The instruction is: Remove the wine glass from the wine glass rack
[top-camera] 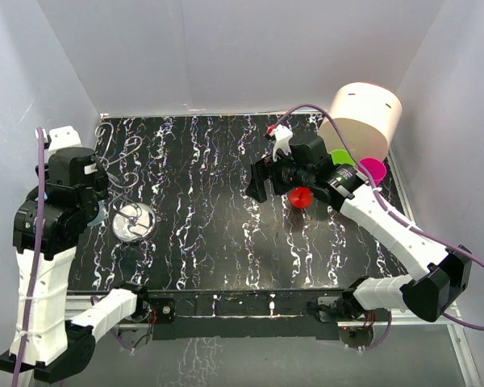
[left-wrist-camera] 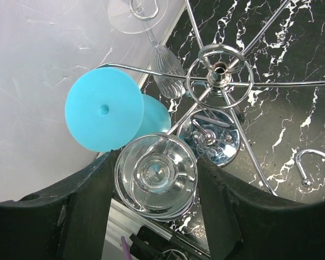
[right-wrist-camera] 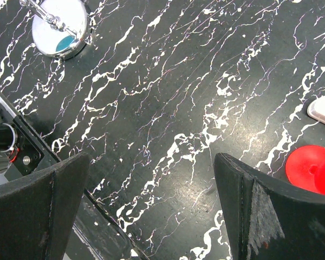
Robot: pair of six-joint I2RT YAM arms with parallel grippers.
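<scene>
Your left gripper (left-wrist-camera: pixel 155 158) pinches the bowl of the clear wine glass (left-wrist-camera: pixel 156 176) hanging foot-up just beside the hub of the rack (left-wrist-camera: pixel 219 67); it's likely light, slick and brittle, so squeeze the bowl gently, while your right gripper (right-wrist-camera: pixel 150 160) gapes, well apart from the rack

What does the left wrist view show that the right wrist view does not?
Left wrist only: the left gripper closed around a clear wine glass, a turquoise stemmed glass, and the silver wire wine glass rack at its ring hub. Right wrist only: the open right gripper and a red round glass foot. Both: the rack's shiny round base disc on the black, white-veined tabletop.
</scene>
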